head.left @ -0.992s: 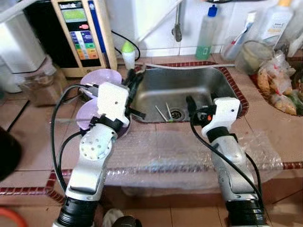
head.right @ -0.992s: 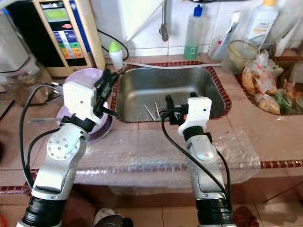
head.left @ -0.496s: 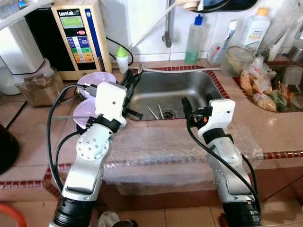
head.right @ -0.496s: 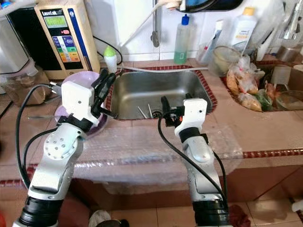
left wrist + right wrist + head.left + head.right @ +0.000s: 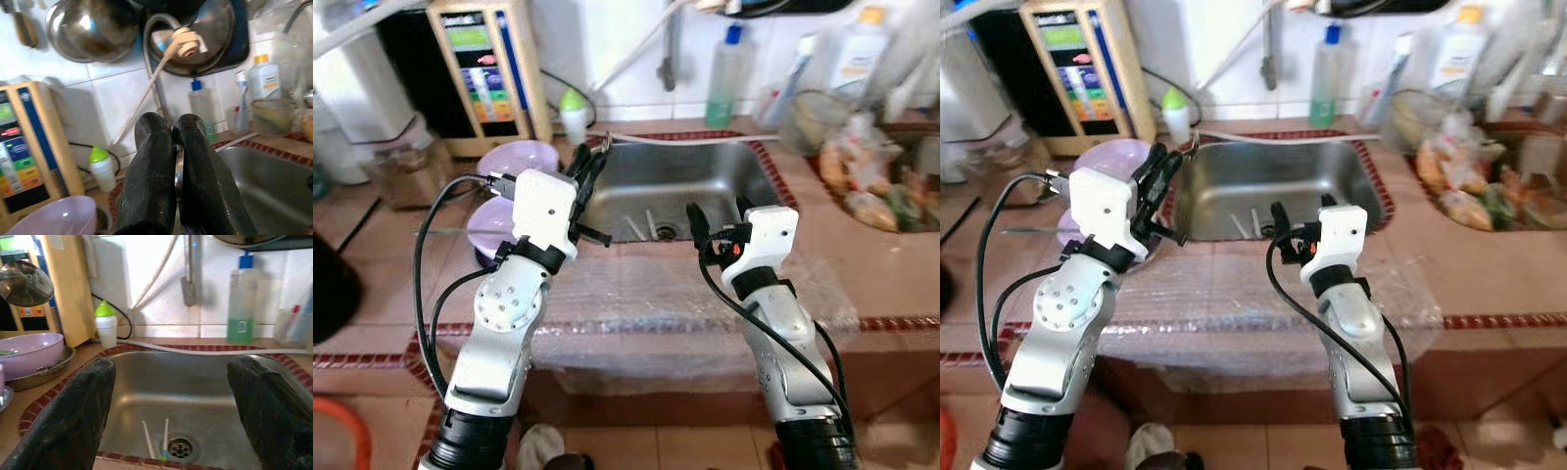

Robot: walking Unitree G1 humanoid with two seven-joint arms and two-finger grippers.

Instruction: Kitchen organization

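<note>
Counter [image 5: 920, 284] of pink tile, front edge covered in bubble wrap [image 5: 646, 304]. Steel sink [image 5: 705, 181] sat in the middle; two thin pale sticks [image 5: 155, 436], likely chopsticks or straws, lay by the drain. Purple bowls [image 5: 514, 162] stood left of the sink.

Left gripper [image 5: 1157, 176] hovered at the sink's left rim, fingers [image 5: 151, 186] pressed together with a sliver of metal between them; what it was, I could not tell. Right gripper [image 5: 173, 416] hung spread wide over the sink's near edge, holding nothing.

Judgement: sticks light, stiff, probably wet and slippery, lying flat on steel. Best pinched mid-length, one at a time.
</note>
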